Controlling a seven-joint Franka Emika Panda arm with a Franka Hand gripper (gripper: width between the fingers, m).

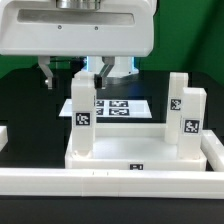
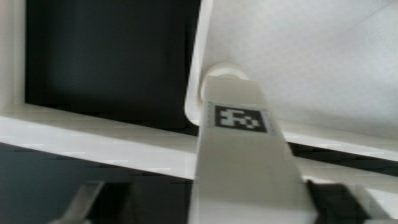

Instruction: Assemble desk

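Leg-fitting step: gripper (image 1: pixel 73 72), jaws apart but straddling the tagged leg (image 1: pixel 82 118) at centre-left on the tabletop (image 1: pixel 140 150); next move probably needs firm closure, then twisting.

1. I saw the arm hanging down from above at the near left of the scene, wrist vertical.
2. The gripper (image 1: pixel 76 74) pointed straight down, its two fingers (image 1: pixel 46 72) spread apart.
3. The pads had not yet closed on the leg.
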